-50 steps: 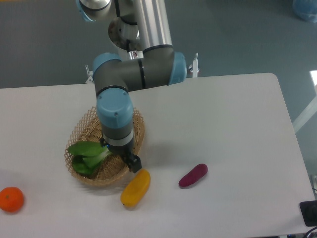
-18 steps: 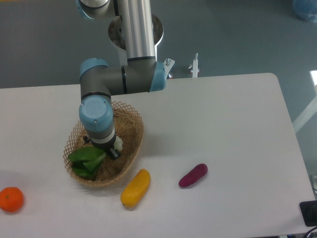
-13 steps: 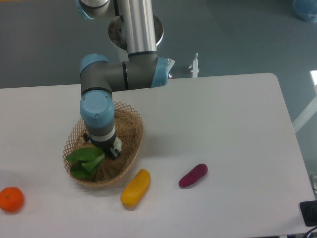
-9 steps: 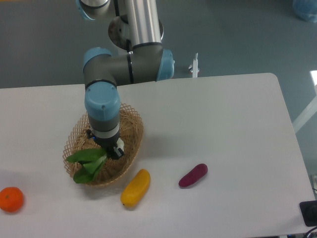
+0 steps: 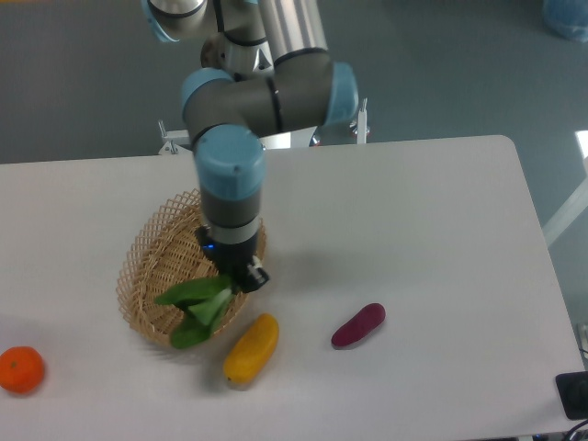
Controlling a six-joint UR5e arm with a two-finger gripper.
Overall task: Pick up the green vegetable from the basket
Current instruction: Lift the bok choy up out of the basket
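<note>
The green vegetable (image 5: 197,308) is a bok choy with dark green leaves. It hangs from my gripper (image 5: 237,277), which is shut on its stem end. It is lifted above the front right rim of the basket (image 5: 152,262), an oval tan wicker basket at the left of the table. The leaves droop down and to the left over the basket's edge. The gripper's fingertips are mostly hidden by the wrist and the leaves.
A yellow oblong fruit (image 5: 251,347) lies just in front of the basket, to the right and front of the bok choy. A purple oblong vegetable (image 5: 358,324) lies to its right. An orange (image 5: 20,369) sits at the front left. The arm (image 5: 248,101) reaches over the basket from behind.
The gripper closed on the bok choy in the basket, then rose and moved right with it. The leaves left the basket floor and now hang over its front right rim.
</note>
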